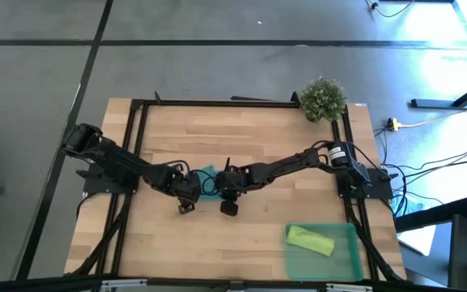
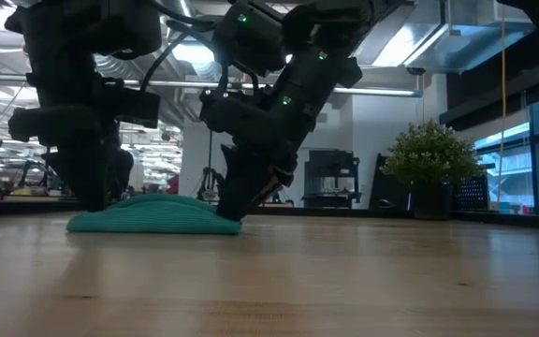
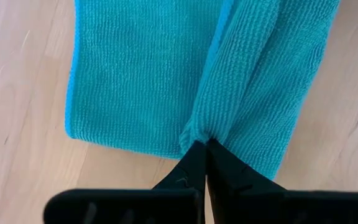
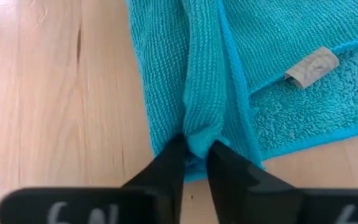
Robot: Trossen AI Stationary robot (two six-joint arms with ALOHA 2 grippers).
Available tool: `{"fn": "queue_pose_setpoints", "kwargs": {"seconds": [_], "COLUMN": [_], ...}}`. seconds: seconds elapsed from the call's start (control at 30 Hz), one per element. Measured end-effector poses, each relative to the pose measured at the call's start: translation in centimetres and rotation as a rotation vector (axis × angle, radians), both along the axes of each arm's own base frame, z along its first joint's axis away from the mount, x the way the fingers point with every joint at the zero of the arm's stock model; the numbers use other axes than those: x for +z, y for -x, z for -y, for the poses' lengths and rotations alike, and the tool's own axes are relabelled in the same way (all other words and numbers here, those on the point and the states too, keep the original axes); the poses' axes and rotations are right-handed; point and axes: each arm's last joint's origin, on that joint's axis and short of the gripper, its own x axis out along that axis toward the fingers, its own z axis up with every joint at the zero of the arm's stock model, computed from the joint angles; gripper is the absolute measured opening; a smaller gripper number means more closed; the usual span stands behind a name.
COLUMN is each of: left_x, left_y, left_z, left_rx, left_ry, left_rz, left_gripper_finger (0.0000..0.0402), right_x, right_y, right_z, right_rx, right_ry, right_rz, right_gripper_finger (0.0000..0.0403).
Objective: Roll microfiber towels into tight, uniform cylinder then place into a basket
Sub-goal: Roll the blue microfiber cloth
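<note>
The teal towel [image 1: 207, 178] lies on the table's middle, with a raised fold running along it between my two grippers. It also shows in the low view [image 2: 152, 215]. My left gripper [image 1: 187, 199] is shut on the fold's one end [image 3: 205, 144]. My right gripper [image 1: 229, 197] is opening on its other end [image 4: 197, 146]. The lime green towel [image 1: 310, 239] lies rolled in the green basket [image 1: 349, 258] at the table's near right. My left gripper pinches the end of the teal towel's raised fold [image 3: 197, 132] between its two fingertips, at the towel's edge. The fingers come from above, along the fold. The rest of the towel lies flat on the table. My right gripper is letting go of the other end of the same fold [image 4: 199, 134] between its two fingers [image 4: 166, 163], at the towel's edge. The fingers slant down onto it in the low view [image 2: 237, 211]. The cloth bulges up between the fingers; the towel's flat part stays on the table.
A small bushy plant [image 1: 323, 98] stands at the table's far right corner. A beige label [image 4: 312, 65] sits on the towel's folded-over corner. Bare wood lies in front of the towel, between it and the table's near edge [image 1: 217, 272].
</note>
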Motion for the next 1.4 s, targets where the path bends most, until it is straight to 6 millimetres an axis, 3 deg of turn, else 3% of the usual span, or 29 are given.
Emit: {"fn": "queue_pose_setpoints", "kwargs": {"seconds": [0.17, 0.37, 0.63, 0.97, 1.13, 1.3, 1.4], "left_x": [0.0, 0.0, 0.0, 0.0, 0.0, -0.1, -0.1], "left_y": [0.0, 0.0, 0.0, -0.1, -0.1, -0.1, -0.1], "left_z": [0.0, 0.0, 0.0, 0.0, 0.0, 0.0, 0.1], "left_rx": [0.0, 0.0, -0.004, -0.02, -0.02, -0.019, -0.02], "left_ry": [0.002, 0.004, 0.002, 0.001, 0.001, 0.003, -0.001], "left_rz": [0.002, 0.001, 0.002, 0.005, 0.005, 0.004, 0.004], "left_gripper_finger": [0.0, 0.0, 0.0, 0.0, 0.0, 0.0, 0.0], "right_x": [0.1, 2.0, 5.7, 6.2, 8.6, 9.7, 8.6], "right_y": [-0.1, -0.3, -0.3, -0.2, 0.7, 0.1, -0.6], "right_z": [0.3, 1.2, -0.2, -0.9, -0.5, -1.0, -1.2], "right_rx": [-0.006, -0.019, 0.082, 0.148, 0.093, 0.21, 0.288], "right_ry": [0.0, 0.005, 0.092, 0.166, 0.253, 0.185, 0.123], "right_rz": [-0.002, -0.091, -0.045, -0.028, 0.0, 0.113, 0.16], "right_gripper_finger": [0.0125, 0.016, 0.0167, 0.0167, 0.0167, 0.0167, 0.0167]}}
